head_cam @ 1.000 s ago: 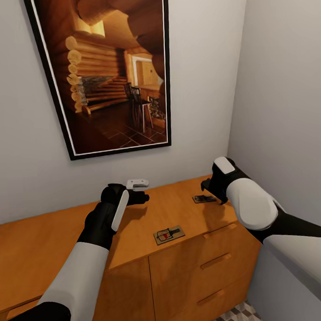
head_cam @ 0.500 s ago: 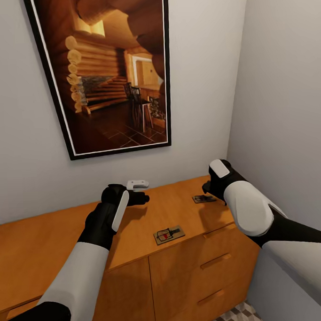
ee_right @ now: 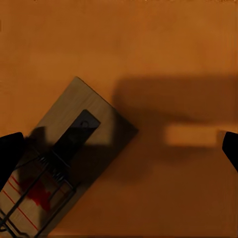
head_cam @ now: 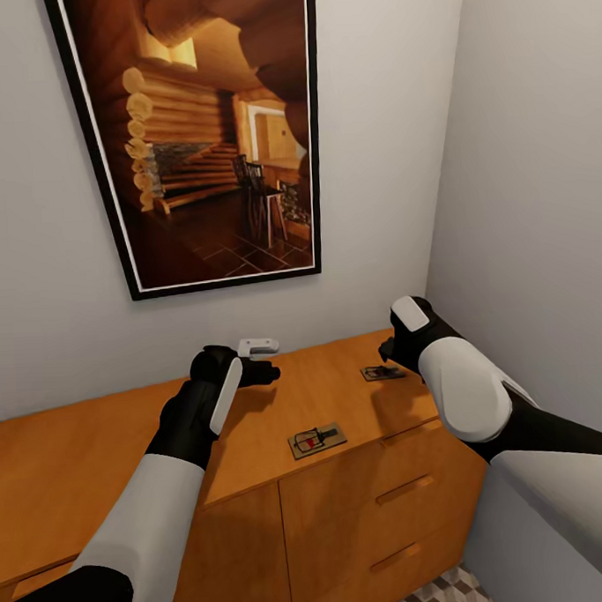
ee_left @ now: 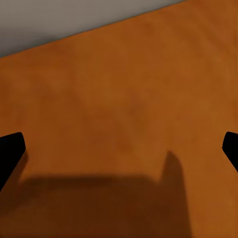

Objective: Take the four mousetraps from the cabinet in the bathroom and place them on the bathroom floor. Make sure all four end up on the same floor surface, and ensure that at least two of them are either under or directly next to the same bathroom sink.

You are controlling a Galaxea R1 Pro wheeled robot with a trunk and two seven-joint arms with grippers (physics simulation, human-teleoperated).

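right arm (head_cam: pixel 469 389) nudged inward, mousetrap (ee_right: pixel 59 163) below open jaws

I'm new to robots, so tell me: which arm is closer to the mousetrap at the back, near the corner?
Right. The right gripper hovers just above that mousetrap, fingers spread. The left gripper hangs over bare cabinet top, well aside.

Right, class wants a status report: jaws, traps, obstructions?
Both grippers' jaws open, empty. Right gripper above rear mousetrap; second mousetrap on cabinet top. Nothing obstructing.

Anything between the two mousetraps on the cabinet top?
Nothing: head view shows bare cabinet top between the front mousetrap and the rear mousetrap.
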